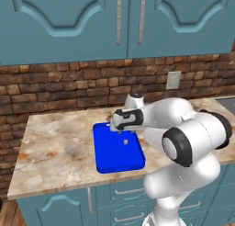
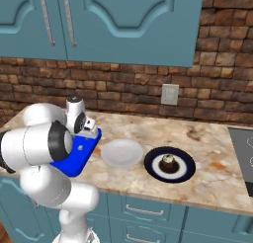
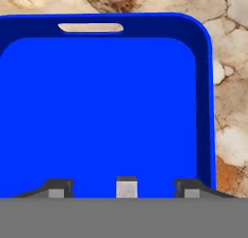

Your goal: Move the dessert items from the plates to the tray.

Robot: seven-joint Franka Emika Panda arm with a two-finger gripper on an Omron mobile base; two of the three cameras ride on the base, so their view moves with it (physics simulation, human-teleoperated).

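Cupcake (image 2: pixel 169 163) sits on navy plate (image 2: pixel 169 164), well off to gripper's (image 3: pixel 126 192) right, past grey plate (image 2: pixel 121 153). Gripper hangs over blue tray (image 1: pixel 117 148), jaws spread, pale morsel (image 3: pixel 127 187) between fingertips (image 3: pixel 56 189), apparently untouched. Next reach likely goes rightward.

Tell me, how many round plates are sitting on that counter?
2. The light grey plate lies bare just right of the blue tray. The dark navy plate lies to its right and carries a small brown cupcake. The arm might hide others.
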